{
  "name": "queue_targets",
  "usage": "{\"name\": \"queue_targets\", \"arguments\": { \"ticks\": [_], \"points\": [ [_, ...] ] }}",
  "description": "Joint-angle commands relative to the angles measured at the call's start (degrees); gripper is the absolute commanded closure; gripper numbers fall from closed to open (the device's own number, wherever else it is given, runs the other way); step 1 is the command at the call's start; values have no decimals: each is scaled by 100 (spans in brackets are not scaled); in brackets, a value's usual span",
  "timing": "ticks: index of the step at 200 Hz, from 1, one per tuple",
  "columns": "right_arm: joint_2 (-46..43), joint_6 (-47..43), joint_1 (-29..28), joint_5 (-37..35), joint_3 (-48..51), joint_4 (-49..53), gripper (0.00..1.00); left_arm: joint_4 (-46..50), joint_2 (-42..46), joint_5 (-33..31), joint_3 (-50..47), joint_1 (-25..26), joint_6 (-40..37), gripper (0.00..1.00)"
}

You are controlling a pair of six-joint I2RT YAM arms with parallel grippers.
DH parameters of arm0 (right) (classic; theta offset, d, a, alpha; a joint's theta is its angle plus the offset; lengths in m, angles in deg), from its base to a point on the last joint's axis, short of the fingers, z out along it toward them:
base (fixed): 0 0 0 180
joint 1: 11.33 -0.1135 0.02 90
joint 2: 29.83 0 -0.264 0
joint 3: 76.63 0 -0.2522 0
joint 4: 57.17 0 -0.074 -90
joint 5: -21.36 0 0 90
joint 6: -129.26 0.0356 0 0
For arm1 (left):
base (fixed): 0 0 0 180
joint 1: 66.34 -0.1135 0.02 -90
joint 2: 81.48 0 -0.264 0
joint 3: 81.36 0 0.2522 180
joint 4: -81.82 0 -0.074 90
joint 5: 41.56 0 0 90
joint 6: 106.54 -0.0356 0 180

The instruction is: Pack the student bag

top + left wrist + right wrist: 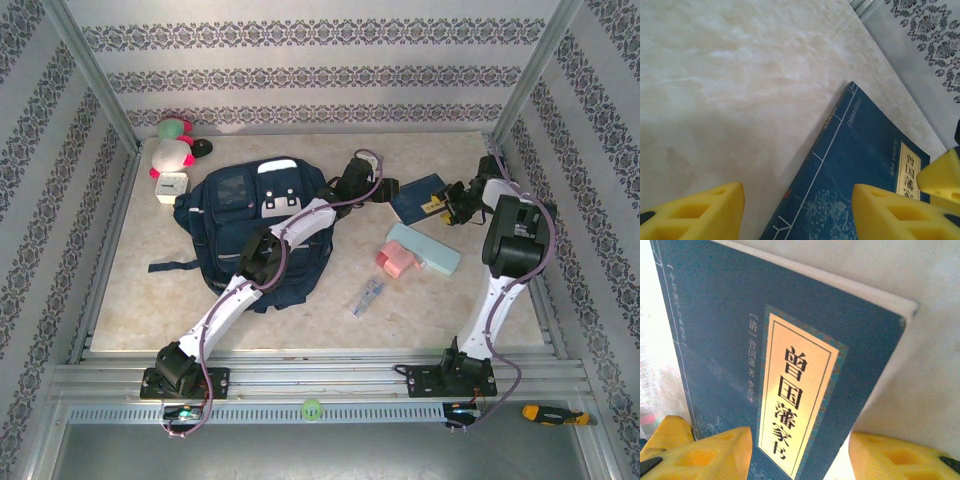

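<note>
The student bag (pixel 235 215), a navy-blue backpack, lies flat at the left-centre of the table, and my left arm reaches across it. A flat dark-blue booklet (pixel 415 197) with a cream title label lies to the right of the bag. My left gripper (pixel 388 190) is open at the booklet's left side. One finger is over the bare table and the other over the cover (pixel 865 165), with the edge between them (pixel 795 215). My right gripper (pixel 440 207) is open at the booklet's right corner (pixel 800 457), straddling the cover (pixel 715 315) and the table.
A pale teal case (pixel 425 248) and a pink box (pixel 395 262) lie just in front of the booklet. A small clear item (pixel 368 297) sits nearer the front edge. A plush toy (pixel 172 150) and a white cube (pixel 172 186) stand at the back left. Walls enclose the table.
</note>
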Motion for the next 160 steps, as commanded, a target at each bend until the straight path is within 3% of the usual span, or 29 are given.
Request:
{"name": "queue_targets", "arguments": {
  "ticks": [1,35,63,124,160],
  "points": [
    [660,-374,-542,221,-348,-1614,48,739,174,698,-49,141,-135,45],
    [594,-361,-759,303,-398,-1623,50,780,685,795,-582,129,-301,56],
    [569,-400,-932,338,-350,-1653,51,802,1460,567,-1624,129,-451,62],
    [2,-460,-1332,283,497,-1727,51,-105,3633,-69,-5068,21,-167,56],
    [-562,-811,-1282,-429,459,-1039,44,80,4054,-460,-5406,-207,-14,52]
  ]
}}
